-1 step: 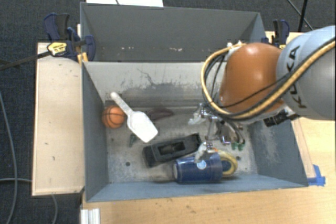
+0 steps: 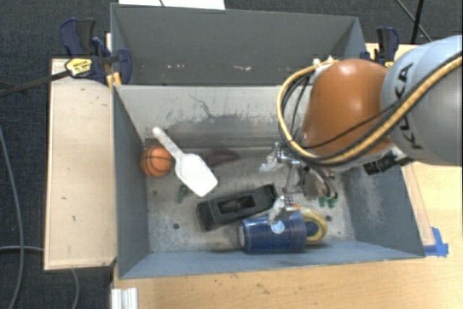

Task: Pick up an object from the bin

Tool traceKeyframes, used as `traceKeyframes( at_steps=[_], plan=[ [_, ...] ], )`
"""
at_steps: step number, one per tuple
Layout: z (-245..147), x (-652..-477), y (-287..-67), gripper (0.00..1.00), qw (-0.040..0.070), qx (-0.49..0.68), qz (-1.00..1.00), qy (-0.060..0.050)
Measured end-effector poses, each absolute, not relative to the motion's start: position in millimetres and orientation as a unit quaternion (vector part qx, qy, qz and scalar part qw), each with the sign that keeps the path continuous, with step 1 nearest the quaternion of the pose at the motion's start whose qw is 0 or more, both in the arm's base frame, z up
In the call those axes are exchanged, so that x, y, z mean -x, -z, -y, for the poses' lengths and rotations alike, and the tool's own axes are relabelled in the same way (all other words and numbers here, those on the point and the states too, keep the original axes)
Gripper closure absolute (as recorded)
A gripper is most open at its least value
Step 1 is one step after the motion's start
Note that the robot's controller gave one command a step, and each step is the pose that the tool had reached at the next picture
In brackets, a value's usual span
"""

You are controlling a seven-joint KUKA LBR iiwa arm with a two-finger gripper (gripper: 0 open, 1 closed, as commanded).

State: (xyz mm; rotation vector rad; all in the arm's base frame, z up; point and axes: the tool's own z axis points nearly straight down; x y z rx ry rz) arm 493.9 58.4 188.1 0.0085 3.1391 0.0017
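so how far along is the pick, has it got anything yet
Done: the arm is down inside the bin, with the gripper low at the blue cup lying on its side near the front wall. In hand: lining up on that cup, probably; no grip is visible. Left: grasp and lift. The cup, black block, white scoop and orange ball all rest on the floor.

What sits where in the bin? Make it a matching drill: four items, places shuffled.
Things:
1. small orange ball
2. white plastic scoop
3. black rectangular block
4. dark blue cylinder

Places:
A. front, right of centre, beneath the gripper
B. centre, lying flat
C. far left of the grey metal bin
D. slanted, right beside the ball

Pairs: 1-C, 2-D, 3-B, 4-A
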Motion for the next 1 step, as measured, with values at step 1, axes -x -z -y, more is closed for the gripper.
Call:
traceKeyframes(
  at_steps=[1],
  plan=[
    [-85.7, -519.4, -86.6, 1.00, 0.026, 0.024, -0.999, -0.002]
  ],
)
